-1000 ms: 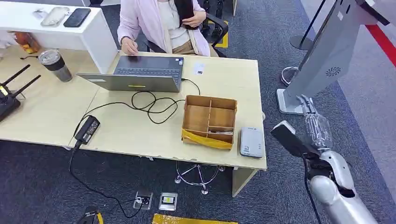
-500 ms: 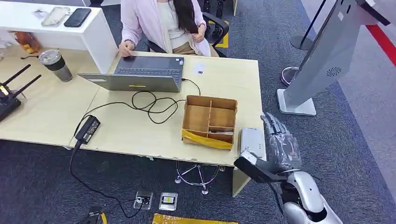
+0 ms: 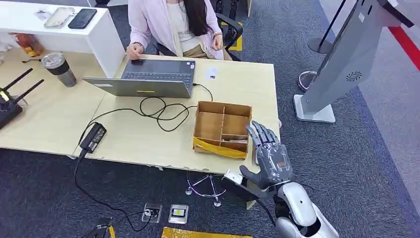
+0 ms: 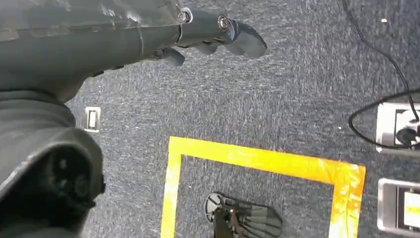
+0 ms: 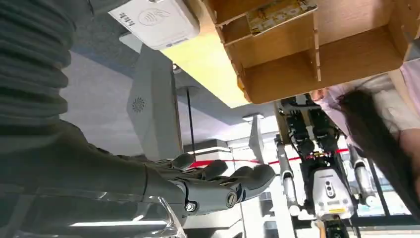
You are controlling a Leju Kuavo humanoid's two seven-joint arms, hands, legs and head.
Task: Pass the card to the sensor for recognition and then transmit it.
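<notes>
A cardboard box (image 3: 224, 105) with dividers stands near the desk's front right corner. In the right wrist view a yellowish card (image 5: 280, 12) lies in one compartment of the box (image 5: 317, 59), and the white card sensor (image 5: 153, 20) sits beside it on the desk. My right hand (image 3: 270, 156) hovers over that corner, just right of the box, with fingers spread and nothing in them; it hides the sensor in the head view. My left hand (image 4: 148, 34) hangs over the carpet with its fingers stretched out and holds nothing. A small white card (image 3: 211, 73) lies by the laptop.
A person (image 3: 173, 25) sits behind the desk at an open laptop (image 3: 148, 77). A black cable (image 3: 158, 111) and power adapter (image 3: 92, 137) lie left of the box. A grey kiosk stand (image 3: 341, 59) rises on the right. A tumbler (image 3: 59, 69) and router (image 3: 10, 99) stand far left.
My right arm has swung left from beside the kiosk base to over the desk's front right corner, covering the sensor. The person's raised hand has dropped from their hair.
</notes>
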